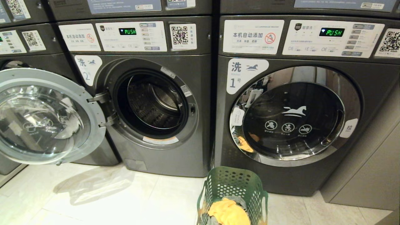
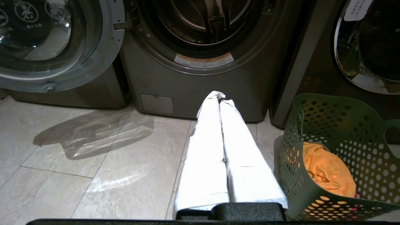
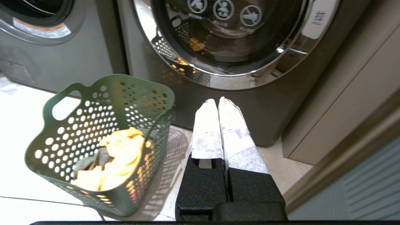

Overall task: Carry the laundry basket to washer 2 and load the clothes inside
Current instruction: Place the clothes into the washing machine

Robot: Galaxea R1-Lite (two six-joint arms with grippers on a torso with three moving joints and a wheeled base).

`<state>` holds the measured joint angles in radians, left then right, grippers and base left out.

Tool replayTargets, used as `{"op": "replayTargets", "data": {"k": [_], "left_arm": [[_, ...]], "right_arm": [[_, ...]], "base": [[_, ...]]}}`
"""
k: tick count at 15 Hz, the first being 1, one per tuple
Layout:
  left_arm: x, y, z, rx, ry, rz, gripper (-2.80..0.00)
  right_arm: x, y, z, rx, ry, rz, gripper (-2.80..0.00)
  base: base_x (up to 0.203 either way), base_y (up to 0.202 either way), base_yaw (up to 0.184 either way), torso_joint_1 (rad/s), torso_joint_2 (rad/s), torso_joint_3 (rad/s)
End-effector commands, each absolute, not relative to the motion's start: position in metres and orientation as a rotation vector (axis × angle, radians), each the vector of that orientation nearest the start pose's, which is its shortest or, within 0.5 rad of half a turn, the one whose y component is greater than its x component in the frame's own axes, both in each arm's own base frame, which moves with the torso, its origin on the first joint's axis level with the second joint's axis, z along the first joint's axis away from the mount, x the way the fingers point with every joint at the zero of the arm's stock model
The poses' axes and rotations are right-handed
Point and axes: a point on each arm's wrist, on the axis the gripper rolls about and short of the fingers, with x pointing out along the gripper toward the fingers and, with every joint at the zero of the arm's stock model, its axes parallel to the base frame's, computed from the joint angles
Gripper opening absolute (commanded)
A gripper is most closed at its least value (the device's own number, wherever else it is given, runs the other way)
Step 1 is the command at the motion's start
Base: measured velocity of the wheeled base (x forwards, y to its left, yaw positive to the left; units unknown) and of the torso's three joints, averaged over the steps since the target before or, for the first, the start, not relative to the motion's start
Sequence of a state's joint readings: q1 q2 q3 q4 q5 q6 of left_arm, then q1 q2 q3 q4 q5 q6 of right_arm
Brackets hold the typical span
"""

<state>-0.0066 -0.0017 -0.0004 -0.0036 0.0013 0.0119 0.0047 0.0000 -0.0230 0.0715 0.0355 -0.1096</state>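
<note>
You are early in the job: nothing is carried and nothing is loaded yet. The basket (image 1: 232, 195) stands on the floor at about 6 o'clock in your head view, just in front of the seam between the two machines and nearer washer 1 (image 1: 300, 118), whose door is shut. Washer 2 (image 1: 150, 106) sits at about 10 o'clock from the basket, and its door (image 1: 43, 115) hangs wide open toward 9 o'clock, so the opening step looks done for you. Its drum (image 1: 153, 104) looks empty as far as you can see into it.

The basket holds a small heap of clothes: an orange garment (image 1: 229, 212) on top and something grey (image 3: 90, 161) beneath it. It fills only the bottom; the perforated walls rise well above it.

Neither arm shows in your head view. Your left gripper (image 2: 218, 100) is clenched on nothing, pointing at the base of washer 2, with the basket just beside it. Your right gripper (image 3: 217, 104) is likewise clenched and empty, pointing at the foot of washer 1, the basket near on its other side.

What is left, by my reading: take the basket by a handle (image 3: 64, 107), shift it before washer 2, then move the clothes into the drum.
</note>
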Motion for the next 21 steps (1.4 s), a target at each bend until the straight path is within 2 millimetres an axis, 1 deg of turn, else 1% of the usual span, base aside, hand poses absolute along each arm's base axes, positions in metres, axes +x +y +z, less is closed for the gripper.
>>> {"op": "replayTargets", "data": {"k": [1,21], "left_arm": [[-0.0229,0.0002,0.0758,0.012,-0.005,-0.005,-2.8],[-0.0229,0.0002,0.0758,0.012,-0.005,-0.005,-2.8]], "right_arm": [[-0.0246,0.0007,0.0745,-0.11,0.048,0.046,-2.8],[-0.0247,0.0007,0.0749,-0.099,0.047,0.045,-2.8]], "base": [[0.0,0.197,-0.001,0.007,0.0,0.002],[0.0,0.196,-0.002,0.003,0.0,0.002]]}}
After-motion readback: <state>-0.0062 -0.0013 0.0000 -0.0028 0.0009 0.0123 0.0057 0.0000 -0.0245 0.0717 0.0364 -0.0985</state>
